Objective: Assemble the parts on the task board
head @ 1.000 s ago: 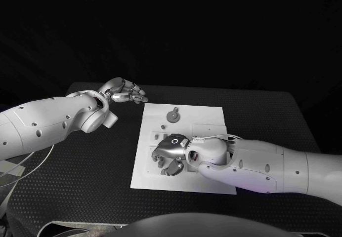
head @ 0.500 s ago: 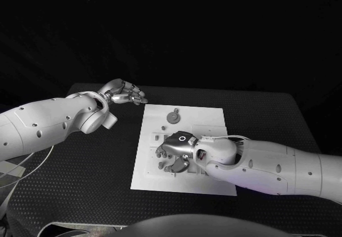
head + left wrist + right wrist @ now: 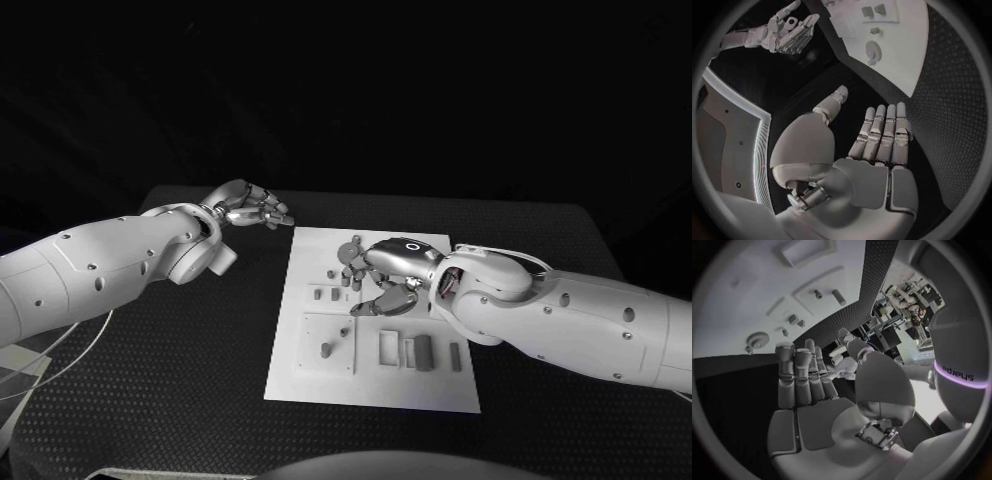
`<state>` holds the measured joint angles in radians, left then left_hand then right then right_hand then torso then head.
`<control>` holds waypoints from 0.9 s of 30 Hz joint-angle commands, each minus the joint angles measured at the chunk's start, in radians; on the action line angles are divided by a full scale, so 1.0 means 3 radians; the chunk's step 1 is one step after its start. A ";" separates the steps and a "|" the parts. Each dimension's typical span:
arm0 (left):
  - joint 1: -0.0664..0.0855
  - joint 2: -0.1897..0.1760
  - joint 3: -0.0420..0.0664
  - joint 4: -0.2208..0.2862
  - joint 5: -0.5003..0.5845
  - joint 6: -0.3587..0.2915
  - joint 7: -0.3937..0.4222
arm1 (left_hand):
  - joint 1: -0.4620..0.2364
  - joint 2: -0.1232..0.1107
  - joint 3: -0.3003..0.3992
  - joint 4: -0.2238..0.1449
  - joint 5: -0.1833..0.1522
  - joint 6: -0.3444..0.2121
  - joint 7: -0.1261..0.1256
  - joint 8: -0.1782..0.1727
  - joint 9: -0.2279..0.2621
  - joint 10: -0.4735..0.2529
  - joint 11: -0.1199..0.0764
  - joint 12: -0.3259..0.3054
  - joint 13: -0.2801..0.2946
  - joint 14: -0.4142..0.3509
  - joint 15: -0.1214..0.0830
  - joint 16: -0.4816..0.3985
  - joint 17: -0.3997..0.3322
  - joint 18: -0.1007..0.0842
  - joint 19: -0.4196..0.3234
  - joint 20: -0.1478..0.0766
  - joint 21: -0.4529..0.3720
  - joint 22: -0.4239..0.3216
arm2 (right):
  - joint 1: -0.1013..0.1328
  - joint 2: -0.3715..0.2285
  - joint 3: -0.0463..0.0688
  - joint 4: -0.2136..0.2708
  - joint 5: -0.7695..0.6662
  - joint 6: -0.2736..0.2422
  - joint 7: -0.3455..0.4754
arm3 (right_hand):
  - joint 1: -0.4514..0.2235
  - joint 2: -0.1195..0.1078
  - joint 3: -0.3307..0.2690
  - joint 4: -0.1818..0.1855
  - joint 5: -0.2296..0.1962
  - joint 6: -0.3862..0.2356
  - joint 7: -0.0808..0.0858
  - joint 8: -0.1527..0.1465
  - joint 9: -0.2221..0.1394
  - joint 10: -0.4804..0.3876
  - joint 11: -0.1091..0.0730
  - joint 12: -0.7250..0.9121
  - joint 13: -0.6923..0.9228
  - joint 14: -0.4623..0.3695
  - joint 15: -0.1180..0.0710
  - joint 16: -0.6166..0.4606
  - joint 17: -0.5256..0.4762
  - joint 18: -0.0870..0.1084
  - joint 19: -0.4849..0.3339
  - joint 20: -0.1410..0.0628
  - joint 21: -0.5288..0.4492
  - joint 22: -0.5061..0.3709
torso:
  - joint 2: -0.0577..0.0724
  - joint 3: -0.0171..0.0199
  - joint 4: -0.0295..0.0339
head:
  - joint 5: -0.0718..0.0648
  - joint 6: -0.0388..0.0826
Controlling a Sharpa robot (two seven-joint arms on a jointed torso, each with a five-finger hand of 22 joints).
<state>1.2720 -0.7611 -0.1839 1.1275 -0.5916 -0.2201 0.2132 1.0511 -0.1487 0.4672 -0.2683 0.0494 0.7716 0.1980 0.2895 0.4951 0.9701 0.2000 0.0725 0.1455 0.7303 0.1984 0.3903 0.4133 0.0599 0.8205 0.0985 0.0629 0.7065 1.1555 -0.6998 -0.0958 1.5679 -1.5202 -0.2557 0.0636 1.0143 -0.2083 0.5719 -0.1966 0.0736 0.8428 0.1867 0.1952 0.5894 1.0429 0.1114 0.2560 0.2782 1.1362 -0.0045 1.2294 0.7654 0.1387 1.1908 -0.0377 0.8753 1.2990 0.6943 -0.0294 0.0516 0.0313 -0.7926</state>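
Your right robot hand (image 3: 387,278) hangs over the upper middle of the task board (image 3: 378,390), palm down, fingers spread and curved, and it carries nothing; the right wrist view confirms it, fingers (image 3: 797,375) straight out side by side, empty palm. Your left robot hand (image 3: 248,205) floats off the board, above the black counter (image 3: 173,330) near the board's far left corner, fingers apart and lightly bent, nothing in it either; from its own wrist camera the fingers (image 3: 882,131) run flat and parallel over the dark mat.

Now the parts. A round gear-like piece (image 3: 351,243) sits at the board's far end, just beside your right robot hand's fingertips; whether they touch it you cannot tell from here. The right wrist view shows that same toothed disc (image 3: 755,339) lying flat on the white plate. Small grey pieces (image 3: 326,292) lie in a row left of the hand. Nearer you, a small peg-like piece (image 3: 326,348) rests on a raised square panel, and to its right lie shallow open trays and a thick grey cylinder side by side, with a slimmer one (image 3: 454,357) at the end. Everything lies on the board, none of it in either hand.
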 commanded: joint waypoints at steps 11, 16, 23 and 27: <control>-0.0118 0.0060 0.0004 -0.0081 0.0023 0.0076 0.0095 | 0.0001 0.0020 0.0001 0.0025 0.0006 -0.0023 0.0048 -0.0012 -0.0002 -0.0022 0.0006 -0.0015 -0.0010 -0.0025 0.0000 -0.0015 -0.0001 0.0050 -0.0008 0.0003 0.0018 -0.0009 | 0.0037 -0.0316 0.0024 -0.0136 0.0616 0.0508 -0.0220 | 0.0038 0.0301 -0.0095 -0.0157 -0.0003 0.0175 -0.0084 0.0145 0.0032 0.0506 -0.0188 0.0286 0.0140 0.0164 -0.0171 0.0002 -0.0048 0.0410 0.0183 -0.0085 0.0065 0.0050 | -0.0178 0.0052 -0.0020 | -0.0020 0.0048; -0.0127 0.0069 0.0004 -0.0081 0.0023 0.0083 0.0099 | -0.0002 0.0021 -0.0001 0.0026 0.0006 -0.0024 0.0048 -0.0011 -0.0002 -0.0021 0.0006 -0.0015 -0.0011 -0.0023 0.0000 -0.0014 0.0000 0.0050 -0.0007 0.0003 0.0018 -0.0010 | 0.0077 -0.0396 0.0021 -0.0125 0.0764 0.1168 -0.0666 | -0.0102 0.0333 -0.0136 -0.0097 -0.0004 0.0245 -0.0126 0.0181 0.0045 0.0640 -0.0237 0.0394 0.0240 0.0189 -0.0217 -0.0040 -0.0072 0.0410 0.0189 -0.0075 0.0044 0.0046 | -0.0230 0.0065 -0.0034 | -0.0014 0.0038; -0.0177 0.0090 0.0004 -0.0106 0.0041 0.0101 0.0095 | -0.0011 0.0022 -0.0007 0.0030 0.0006 -0.0024 0.0048 -0.0011 -0.0002 -0.0020 0.0005 -0.0014 -0.0013 -0.0023 0.0000 -0.0015 0.0001 0.0049 -0.0007 0.0003 0.0019 -0.0012 | 0.0090 -0.0518 -0.0093 -0.0069 0.1007 0.1272 -0.0930 | -0.0488 0.0388 -0.0189 0.0226 -0.0005 0.0243 -0.0208 0.0157 0.0042 0.0587 -0.0339 0.1356 0.1188 0.0226 -0.0297 0.0014 -0.0017 0.0410 0.0202 -0.0102 0.0047 0.0079 | -0.0278 0.0071 -0.0053 | -0.0043 -0.0037; -0.0219 0.0096 0.0005 -0.0105 0.0041 0.0141 0.0091 | -0.0019 0.0025 -0.0012 0.0034 0.0006 -0.0027 0.0049 -0.0011 -0.0003 -0.0023 0.0006 -0.0015 -0.0016 -0.0024 0.0001 -0.0016 0.0001 0.0049 -0.0008 0.0003 0.0019 -0.0015 | 0.0079 -0.0589 -0.0161 0.0042 0.1021 0.1160 -0.1282 | -0.0542 0.0500 -0.0200 0.0136 -0.0003 0.0322 -0.0236 0.0204 0.0106 0.0272 -0.0359 0.1894 0.1765 0.0198 -0.0330 0.0214 0.0176 0.0410 0.0175 -0.0124 0.0090 0.0103 | -0.0296 0.0073 -0.0057 | -0.0083 -0.0057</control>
<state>1.2097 -0.7339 -0.1833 1.0949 -0.5886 -0.2011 0.2272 1.0503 -0.1479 0.4631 -0.2642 0.0494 0.7716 0.1980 0.2895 0.4952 0.9666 0.2035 0.0725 0.1412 0.7304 0.1982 0.3903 0.4134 0.0584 0.8205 0.0984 0.0629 0.7034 1.1797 -0.8740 -0.1441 1.5716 -1.2599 0.0603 -0.1991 0.8503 -0.0658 0.5110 -0.1492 0.0736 0.9281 0.1092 0.2529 0.6188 1.1464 0.0063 0.8105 0.7925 1.1978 -0.1011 1.2885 0.8124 0.1554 1.2450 -0.0684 0.9002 1.3080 0.6123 -0.0084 0.0360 0.0139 -0.8074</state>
